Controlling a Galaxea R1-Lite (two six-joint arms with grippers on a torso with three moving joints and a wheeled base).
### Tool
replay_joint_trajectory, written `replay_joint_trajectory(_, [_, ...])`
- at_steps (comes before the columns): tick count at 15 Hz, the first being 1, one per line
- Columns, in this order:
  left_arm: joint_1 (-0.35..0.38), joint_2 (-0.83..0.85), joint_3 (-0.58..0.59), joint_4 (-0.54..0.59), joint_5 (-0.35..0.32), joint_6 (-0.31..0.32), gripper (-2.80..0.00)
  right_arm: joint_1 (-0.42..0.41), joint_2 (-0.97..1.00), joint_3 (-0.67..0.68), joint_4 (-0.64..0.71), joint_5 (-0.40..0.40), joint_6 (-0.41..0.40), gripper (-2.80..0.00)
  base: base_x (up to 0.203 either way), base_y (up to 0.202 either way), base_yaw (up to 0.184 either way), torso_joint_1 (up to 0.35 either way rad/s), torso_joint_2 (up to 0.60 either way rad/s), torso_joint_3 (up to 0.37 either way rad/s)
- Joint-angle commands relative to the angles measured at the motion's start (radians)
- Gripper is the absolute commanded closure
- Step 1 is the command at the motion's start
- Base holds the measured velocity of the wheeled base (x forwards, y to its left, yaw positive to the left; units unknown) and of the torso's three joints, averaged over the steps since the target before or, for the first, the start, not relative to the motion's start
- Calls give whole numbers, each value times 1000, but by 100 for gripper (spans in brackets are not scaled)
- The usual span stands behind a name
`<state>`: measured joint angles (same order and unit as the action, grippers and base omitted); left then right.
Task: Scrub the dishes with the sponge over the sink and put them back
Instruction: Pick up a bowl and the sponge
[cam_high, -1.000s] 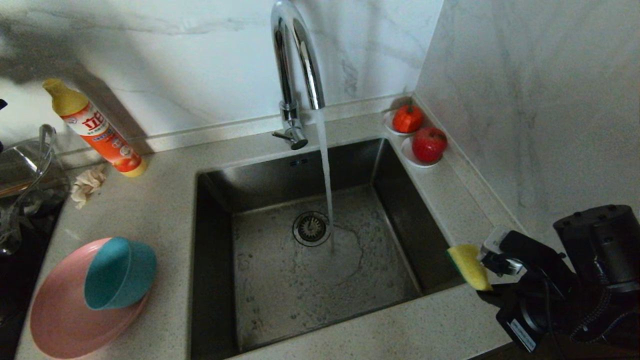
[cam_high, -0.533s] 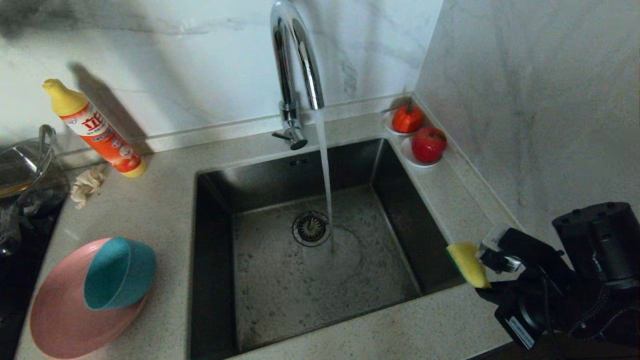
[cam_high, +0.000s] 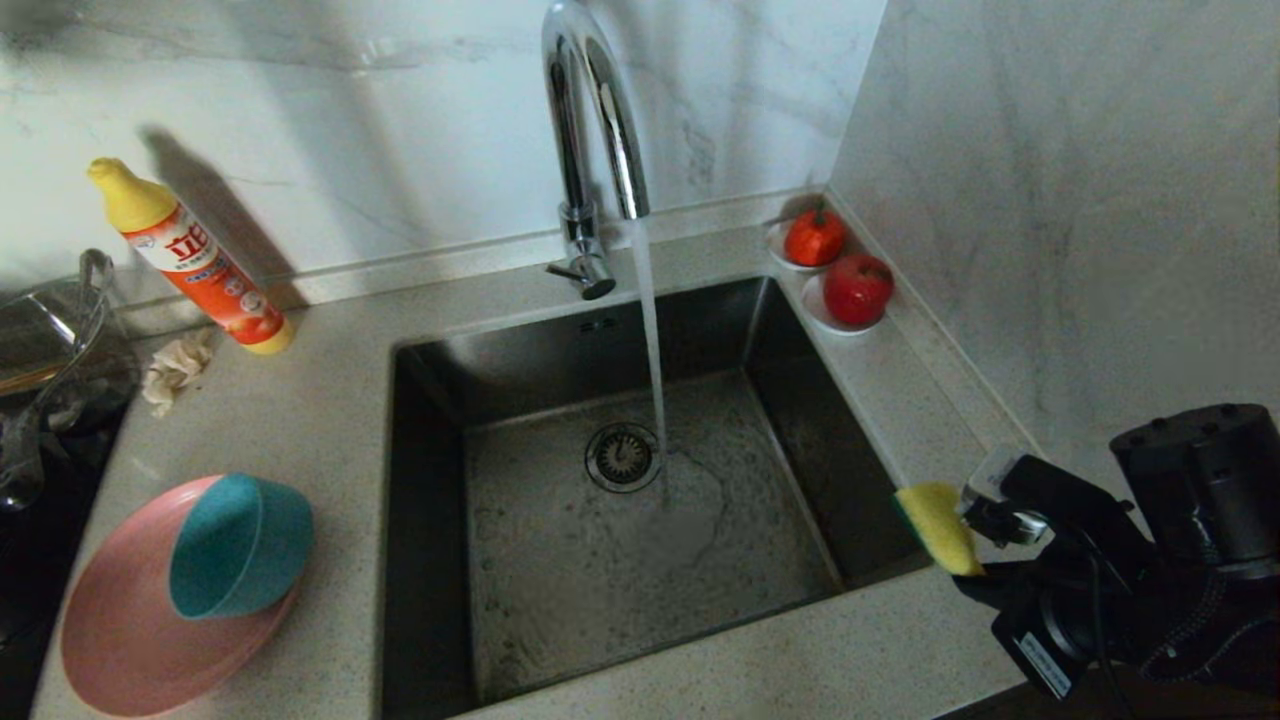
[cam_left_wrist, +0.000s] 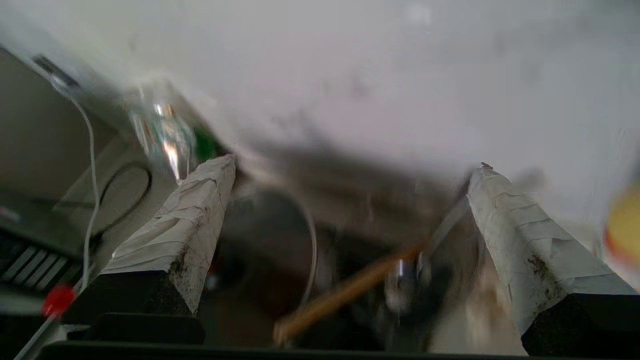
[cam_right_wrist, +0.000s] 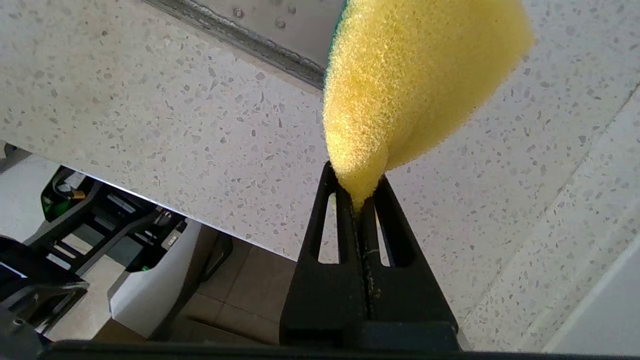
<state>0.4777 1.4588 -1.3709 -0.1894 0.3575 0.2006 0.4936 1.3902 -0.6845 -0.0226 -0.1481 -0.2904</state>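
Note:
The teal bowl (cam_high: 235, 545) lies on its side on the pink plate (cam_high: 110, 650), on the counter left of the sink (cam_high: 820, 440). Water runs from the chrome tap (cam_high: 580, 120) onto the sink floor near the drain strainer (cam_high: 622, 457). My right gripper (cam_high: 968, 517) hovers at the sink's right rim, shut on the yellow sponge (cam_high: 935, 525); the foam (cam_right_wrist: 415, 75) is pinched at one end between the black fingers (cam_right_wrist: 357, 185). My left gripper (cam_left_wrist: 352, 165) shows only in its wrist view, open, with nothing between its white-taped fingers.
An orange detergent bottle (cam_high: 190, 260) stands near the back wall, with a beige rag (cam_high: 175, 370) and a glass pot (cam_high: 50, 350) beside it. Two saucers with red fruit (cam_high: 858, 288) sit at the sink's back right corner. Marble walls close off the back and right.
The left arm's dark edge and its big shadow on the back wall at upper left have gone from the head view. The right gripper and sponge have not moved. Water keeps running.

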Motion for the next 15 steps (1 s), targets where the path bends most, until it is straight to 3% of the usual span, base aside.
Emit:
replay_joint_trajectory(1, [-1,-179,76,133,-18,2,-280,0,0,3,0,-1,-3,0,0,0,0,0,0,0])
replay_joint_trajectory(4, [-7,-368,230,348,-68,5,-280,0,-2,4,0,-6,-1,0,0,0,0,0,0,0])
replay_joint_trajectory(7, [-28,-490,327,598,-192,-22,-280,0,-6,8,1,-7,-1,0,0,0,0,0,0,0])
replay_joint_trajectory(11, [-37,-557,385,850,-458,-198,-280,0,-10,13,3,-8,-1,0,0,0,0,0,0,0])
replay_joint_trajectory(15, [-37,-507,470,857,-571,-366,-280,-1,-13,16,6,-10,-1,0,0,0,0,0,0,0])
